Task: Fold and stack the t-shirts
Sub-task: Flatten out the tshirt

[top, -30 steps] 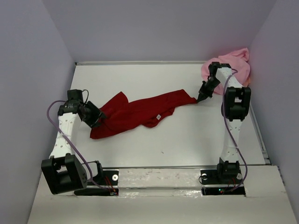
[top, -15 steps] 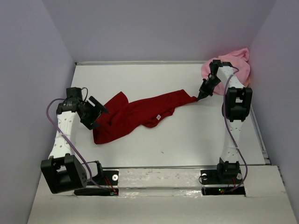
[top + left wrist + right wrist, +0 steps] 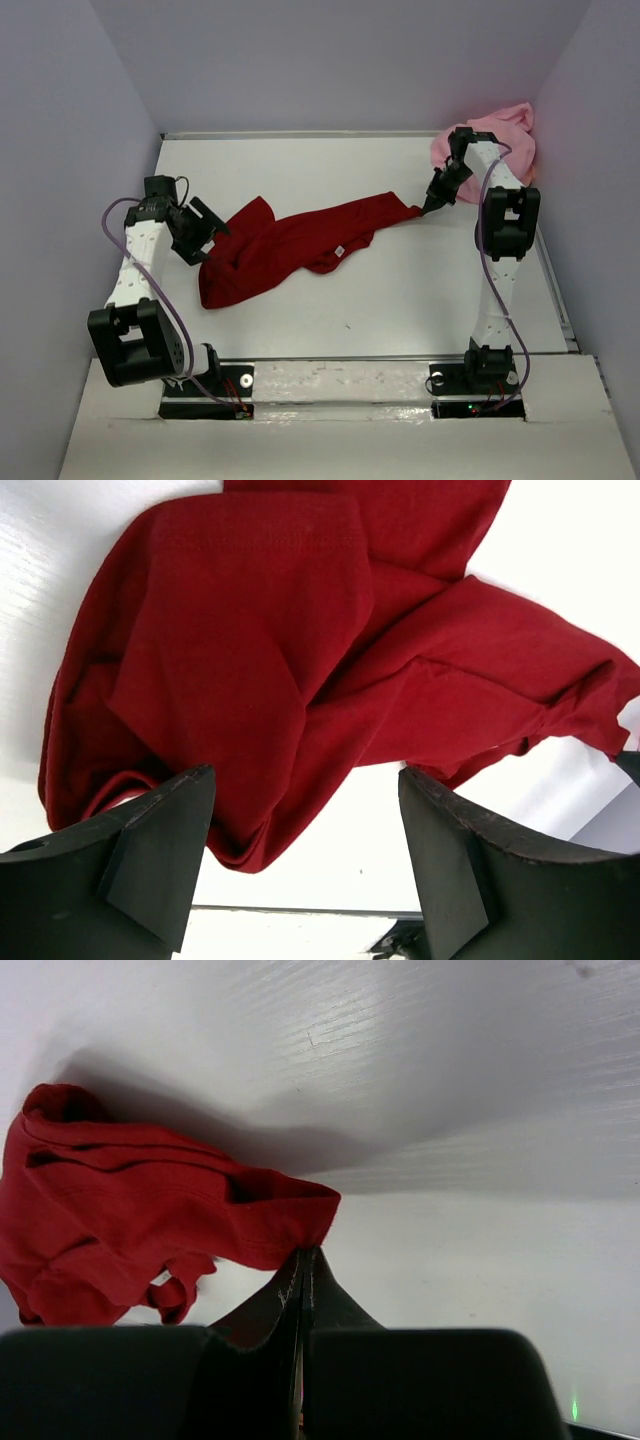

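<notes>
The left claw (image 3: 207, 242) hangs released over the red shirt (image 3: 300, 240) at center left. The right claw (image 3: 432, 207) clenches its right tip, and the pink shirt (image 3: 505, 135) lies heaped at upper right.

Robot lab cell, plain lavender walls (image 3: 70, 150), white table (image 3: 330, 165)

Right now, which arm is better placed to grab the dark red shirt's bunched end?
Left. The left gripper, open, hangs over that end of the dark red shirt; the right gripper is shut on the opposite corner.
</notes>
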`<action>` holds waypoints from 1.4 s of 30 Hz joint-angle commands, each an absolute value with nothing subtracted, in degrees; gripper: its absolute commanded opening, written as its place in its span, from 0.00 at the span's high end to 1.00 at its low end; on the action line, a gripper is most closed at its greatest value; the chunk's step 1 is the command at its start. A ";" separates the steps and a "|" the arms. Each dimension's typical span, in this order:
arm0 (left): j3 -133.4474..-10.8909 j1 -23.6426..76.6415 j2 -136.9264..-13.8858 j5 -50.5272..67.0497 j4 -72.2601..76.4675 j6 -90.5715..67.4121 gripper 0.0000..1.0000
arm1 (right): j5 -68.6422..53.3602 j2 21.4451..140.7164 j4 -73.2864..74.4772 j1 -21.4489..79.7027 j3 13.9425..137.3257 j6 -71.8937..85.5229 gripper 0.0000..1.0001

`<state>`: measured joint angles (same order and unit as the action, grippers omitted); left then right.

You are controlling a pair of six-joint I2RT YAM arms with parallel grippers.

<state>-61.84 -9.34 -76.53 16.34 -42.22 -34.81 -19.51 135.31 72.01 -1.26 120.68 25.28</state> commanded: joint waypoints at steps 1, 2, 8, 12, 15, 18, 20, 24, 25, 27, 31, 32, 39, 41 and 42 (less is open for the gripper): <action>-60.12 -9.14 -74.88 18.54 -41.66 -33.84 0.18 | -20.22 133.77 72.51 -1.14 122.87 24.52 1.00; -59.77 -9.14 -74.45 18.89 -42.01 -34.01 0.19 | -20.21 133.77 72.51 -1.14 122.87 24.61 1.00; -58.89 -8.96 -72.08 20.48 -44.73 -34.19 0.21 | -20.22 133.95 72.33 -1.14 122.70 24.52 1.00; -57.75 -8.96 -70.40 21.01 -45.52 -34.54 0.22 | -20.39 134.03 72.33 -1.14 122.70 24.52 1.00; -56.60 -8.79 -69.35 22.23 -45.88 -34.80 0.25 | -20.39 134.03 72.25 -1.14 122.52 24.52 1.00; -54.94 -8.70 -68.21 22.76 -46.49 -34.72 0.25 | -20.48 134.03 72.25 -1.14 122.52 24.43 1.00; -53.10 -8.61 -67.42 22.76 -46.67 -34.63 0.25 | -20.48 133.95 72.25 -1.14 122.43 24.43 1.00; -51.15 -8.53 -66.53 23.03 -45.79 -34.89 0.25 | -20.65 133.77 72.07 -1.14 121.99 24.43 1.00; -50.89 -8.61 -66.53 22.94 -45.70 -34.98 0.25 | -20.83 133.68 72.07 -1.14 121.99 24.43 1.00; -50.54 -8.53 -66.45 22.50 -45.62 -34.54 0.25 | -20.83 133.59 71.90 -1.14 121.73 24.43 1.00; -50.71 -8.52 -66.36 21.10 -45.79 -34.10 0.25 | -20.92 133.42 71.81 -1.14 121.46 24.43 1.00; -50.89 -8.44 -66.18 20.92 -45.79 -34.10 0.28 | -20.83 133.33 71.81 -1.14 121.38 24.35 1.00; -48.60 -8.17 -66.18 22.76 -44.73 -33.93 0.91 | -20.57 133.24 71.81 -1.14 121.11 24.26 1.00; -48.78 -8.00 -66.36 22.50 -44.65 -33.84 0.96 | -20.65 133.24 71.89 -1.14 121.11 24.34 1.00; -48.78 -8.00 -66.44 22.50 -44.56 -33.92 0.96 | -20.57 133.24 71.89 -1.14 121.29 24.35 1.00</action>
<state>-48.97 -8.34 -67.64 21.10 -44.49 -34.57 -19.97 135.31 72.01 -1.26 120.66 25.19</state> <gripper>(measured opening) 0.054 0.009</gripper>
